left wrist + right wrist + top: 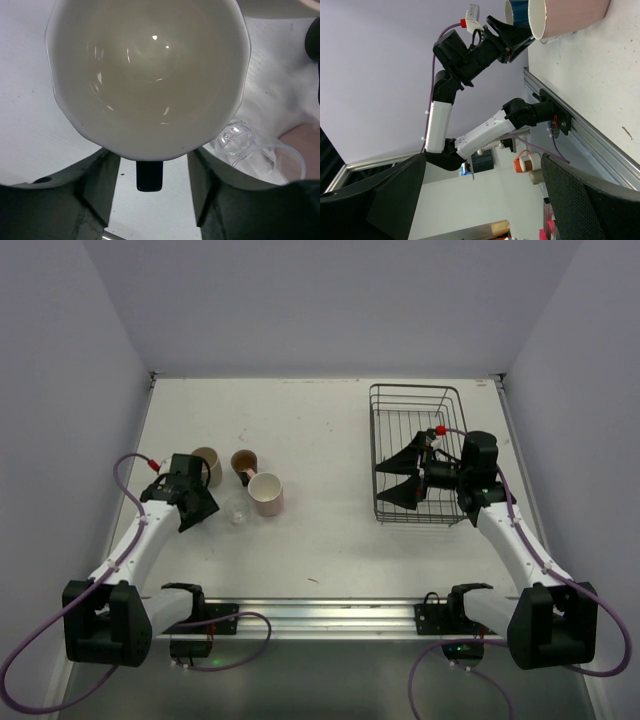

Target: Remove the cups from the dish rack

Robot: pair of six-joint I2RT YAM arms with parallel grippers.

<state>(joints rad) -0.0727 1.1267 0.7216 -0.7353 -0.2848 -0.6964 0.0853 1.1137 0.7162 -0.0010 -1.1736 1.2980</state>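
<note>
While the right gripper gapes empty, the blue mug sits just beyond the spread left gripper

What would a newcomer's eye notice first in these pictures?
A blue mug with a cream inside fills the left wrist view, just beyond the open left hand. From above, the wire dish rack stands at right with the open right hand over it, no cup visible inside.

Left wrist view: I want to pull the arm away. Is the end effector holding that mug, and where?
Apparently nothing: the left end effector has its fingers spread wide at the near rim of the mug, not closed on it.
</note>
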